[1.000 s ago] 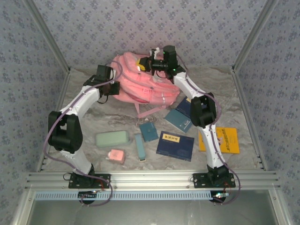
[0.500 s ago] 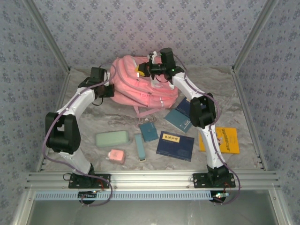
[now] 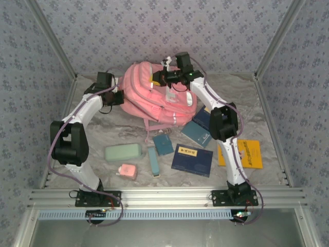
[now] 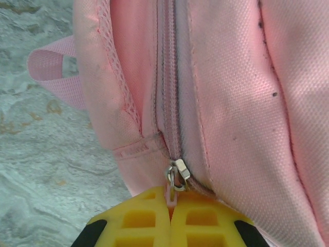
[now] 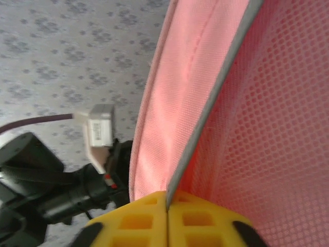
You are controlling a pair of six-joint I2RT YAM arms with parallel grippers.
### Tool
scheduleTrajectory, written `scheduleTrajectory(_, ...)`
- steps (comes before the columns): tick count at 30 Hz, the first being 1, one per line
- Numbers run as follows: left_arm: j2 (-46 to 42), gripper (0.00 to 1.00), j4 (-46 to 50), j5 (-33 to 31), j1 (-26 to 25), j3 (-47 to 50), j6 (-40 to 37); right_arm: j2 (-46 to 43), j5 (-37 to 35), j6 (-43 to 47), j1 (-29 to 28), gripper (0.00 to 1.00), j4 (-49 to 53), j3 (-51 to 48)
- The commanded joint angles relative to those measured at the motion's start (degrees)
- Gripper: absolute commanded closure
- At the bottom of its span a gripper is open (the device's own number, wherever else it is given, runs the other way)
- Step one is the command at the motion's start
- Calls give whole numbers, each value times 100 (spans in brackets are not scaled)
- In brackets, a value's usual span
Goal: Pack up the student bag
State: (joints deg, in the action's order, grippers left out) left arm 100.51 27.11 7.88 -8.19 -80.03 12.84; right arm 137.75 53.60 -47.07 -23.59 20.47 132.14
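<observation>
The left gripper (image 4: 170, 201) is pinched shut on the zipper pull (image 4: 175, 176). The closed zipper (image 4: 168, 77) runs straight away from it along the seam. The right gripper (image 5: 167, 200) is clamped on a grey-trimmed fabric edge (image 5: 205, 118) at the bag's top. The student bag (image 3: 154, 100) lies at the rear of the surface (image 3: 123, 135), between both grippers. Opening it likely means drawing the pull along that seam line, which is the left arm's job.
</observation>
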Motion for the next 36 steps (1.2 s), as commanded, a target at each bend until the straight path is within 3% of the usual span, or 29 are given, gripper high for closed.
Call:
scheduleTrajectory(1, -260, 100, -223, 286, 142, 201, 525, -504, -1182, 1565, -23, 77, 1914, 854)
scheduleTrajectory(4, -432, 100, -298, 471, 142, 435, 800, -727, -2502, 2178, -95, 68, 2690, 1032)
scheduleTrajectory(6, -548, 100, -363, 665, 135, 597, 1015, -1070, -3313, 2461, -170, 68, 2878, 759)
scheduleTrajectory(10, -780, 100, -370, 854, 56, 781, 1221, -1958, -4012, 2791, -349, 76, 2522, -512)
scheduleTrajectory(18, -1188, 100, -225, 884, -346, 1140, 1227, -3781, -3788, 1632, -596, 84, 754, -4416)
scheduleTrajectory(26, -1453, 100, -166, 994, -578, 1475, 1234, -4491, -4016, 1457, -841, 89, 57, -6691)
scheduleTrajectory(31, -1667, 100, -137, 1076, -685, 1644, 1267, -4029, -4010, 1464, -704, 89, -13, -6819)
scheduleTrajectory(36, -1714, 100, -136, 1199, -837, 1761, 1304, -3305, -4222, 1624, -258, 84, -63, -6334)
